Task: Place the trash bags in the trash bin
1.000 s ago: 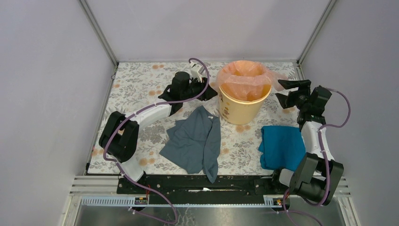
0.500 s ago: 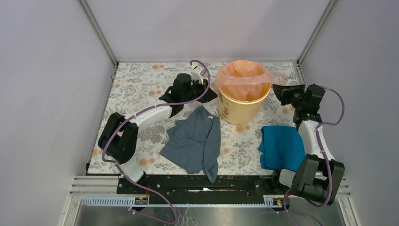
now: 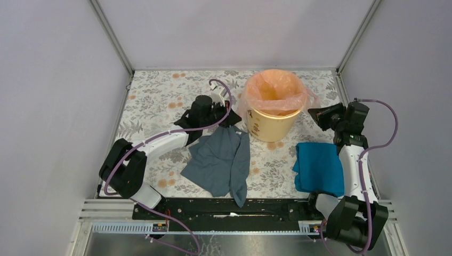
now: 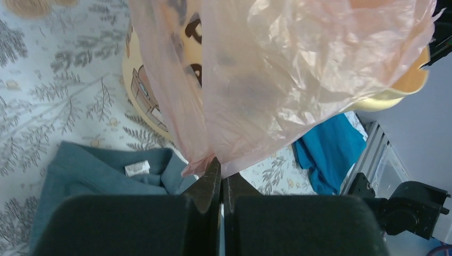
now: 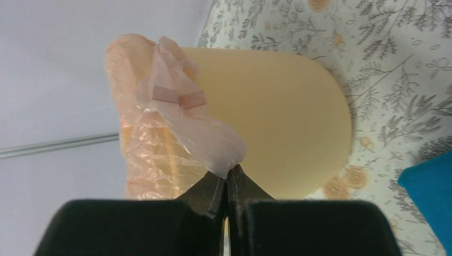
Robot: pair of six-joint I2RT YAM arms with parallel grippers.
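The trash bin (image 3: 271,125), a cream bucket with dark printed marks (image 4: 143,93), stands at the back middle of the table. The pale pink trash bag (image 3: 275,90) lies draped over its rim and hangs down both sides. My left gripper (image 3: 230,118) is left of the bin, shut on the bag's left edge (image 4: 213,160). My right gripper (image 3: 315,114) is right of the bin, shut on the bag's right edge (image 5: 221,154). In the right wrist view the bin's smooth side (image 5: 288,122) fills the middle.
A grey-blue cloth (image 3: 221,160) lies in front of the bin, just below my left gripper. A bright blue cloth (image 3: 320,166) lies at the right, under my right forearm. Grey walls close in the floral-patterned table (image 3: 154,96) on three sides.
Both grippers have shut on the bag's edges. Both have pulled the film downward and toward me, so the bag now sits lower and wider over the rim.
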